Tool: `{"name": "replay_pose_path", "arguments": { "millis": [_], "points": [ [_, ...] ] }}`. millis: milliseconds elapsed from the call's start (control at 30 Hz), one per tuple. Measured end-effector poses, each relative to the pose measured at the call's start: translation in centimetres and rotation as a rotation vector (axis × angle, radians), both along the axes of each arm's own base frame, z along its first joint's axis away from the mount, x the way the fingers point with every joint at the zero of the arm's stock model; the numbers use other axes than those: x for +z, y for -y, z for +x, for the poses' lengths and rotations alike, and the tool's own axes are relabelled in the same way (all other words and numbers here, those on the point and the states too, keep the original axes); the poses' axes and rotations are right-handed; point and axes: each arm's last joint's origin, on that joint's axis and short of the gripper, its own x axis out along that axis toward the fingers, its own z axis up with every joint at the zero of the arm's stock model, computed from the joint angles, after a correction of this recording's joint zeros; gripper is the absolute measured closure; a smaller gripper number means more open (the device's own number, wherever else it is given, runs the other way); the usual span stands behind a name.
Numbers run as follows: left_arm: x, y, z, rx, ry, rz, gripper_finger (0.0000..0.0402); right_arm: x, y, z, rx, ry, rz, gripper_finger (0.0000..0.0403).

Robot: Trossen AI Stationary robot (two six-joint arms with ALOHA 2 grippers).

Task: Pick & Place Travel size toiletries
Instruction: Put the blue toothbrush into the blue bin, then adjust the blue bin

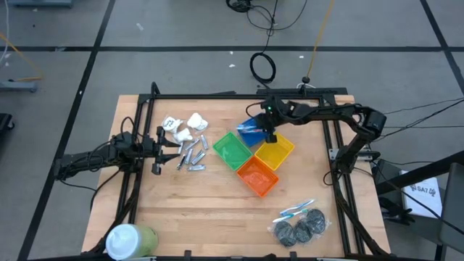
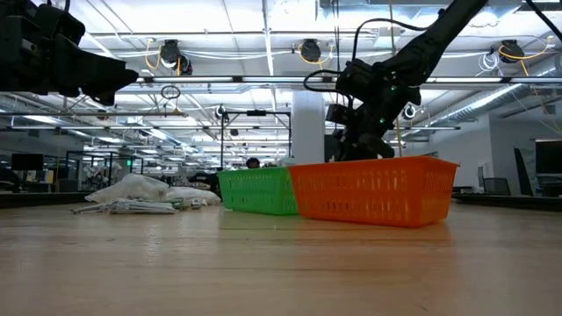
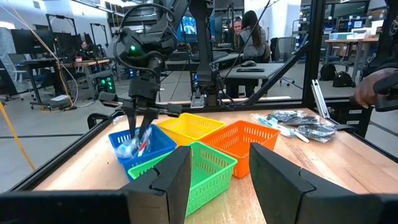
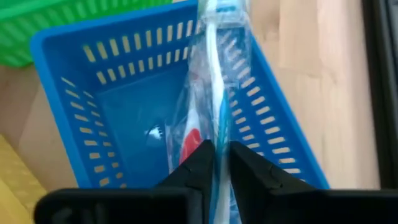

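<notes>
Right gripper (image 4: 221, 163) hangs over the blue bin (image 4: 87, 81), at one to two o'clock from the green bin (image 1: 230, 149), fingers pinching a wrapped blue-and-white stick (image 4: 214, 74). Left gripper (image 1: 161, 149) waits at nine o'clock, fingers apart.

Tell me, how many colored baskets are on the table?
4, clustered mid-table: blue basket at the back, green basket on the left, yellow basket on the right, orange basket nearest the front.
</notes>
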Motion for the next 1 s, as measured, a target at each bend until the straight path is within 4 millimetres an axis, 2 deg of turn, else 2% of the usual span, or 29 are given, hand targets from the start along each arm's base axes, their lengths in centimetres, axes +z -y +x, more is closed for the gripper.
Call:
{"name": "replay_pose_path", "arguments": {
  "millis": [333, 667, 767, 867, 1000],
  "points": [
    [0.0, 0.0, 0.0, 0.000, 0.000, 0.000, 0.0243, -0.2, 0.0, 0.0, -0.040, 0.016, 0.032, 0.0325],
    [0.0, 0.0, 0.0, 0.000, 0.000, 0.000, 0.0243, 0.2, -1.0, 0.4, -0.022, 0.029, 0.037, 0.0242],
    [0.0, 0.0, 0.0, 0.000, 0.000, 0.000, 0.0243, 1.4, -1.8, 0.5, 0.010, 0.062, 0.010, 0.0222],
    [0.0, 0.0, 0.0, 0.000, 0.000, 0.000, 0.0243, 3.5, -2.7, 0.3, -0.006, 0.104, -0.072, 0.0213],
    [0.0, 0.0, 0.0, 0.000, 0.000, 0.000, 0.0243, 6.1, -2.7, -0.9, -0.241, 0.126, -0.223, 0.0215]
  ]
}}
